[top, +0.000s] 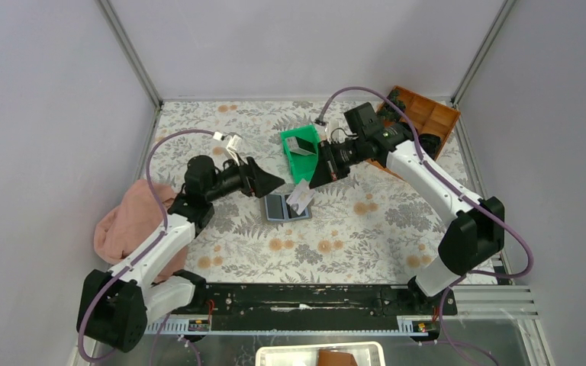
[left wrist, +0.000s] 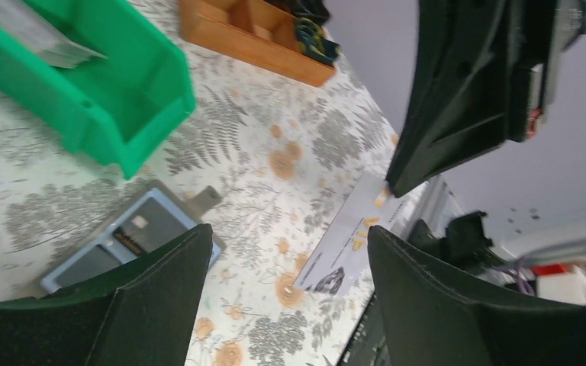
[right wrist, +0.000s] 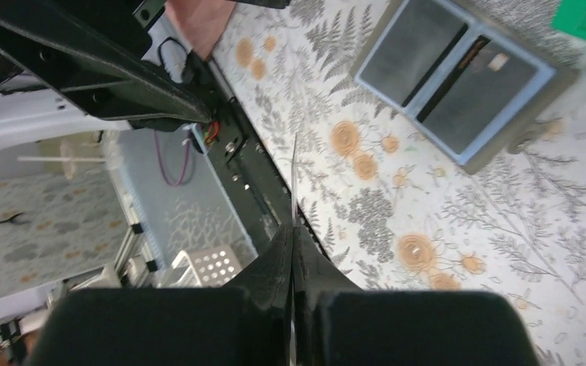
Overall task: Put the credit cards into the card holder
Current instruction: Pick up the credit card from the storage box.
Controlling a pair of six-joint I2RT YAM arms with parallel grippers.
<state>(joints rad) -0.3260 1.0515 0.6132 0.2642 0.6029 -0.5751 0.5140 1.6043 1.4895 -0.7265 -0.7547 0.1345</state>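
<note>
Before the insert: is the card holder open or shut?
Open: the card holder lies spread flat, blue inside and both pockets facing up.

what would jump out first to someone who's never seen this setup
The right gripper pinches a pale credit card in mid-table, just over the open card holder with its blue inside. Facing it from the left, the left gripper stands wide open and empty; a bright green bin sits just behind.
</note>
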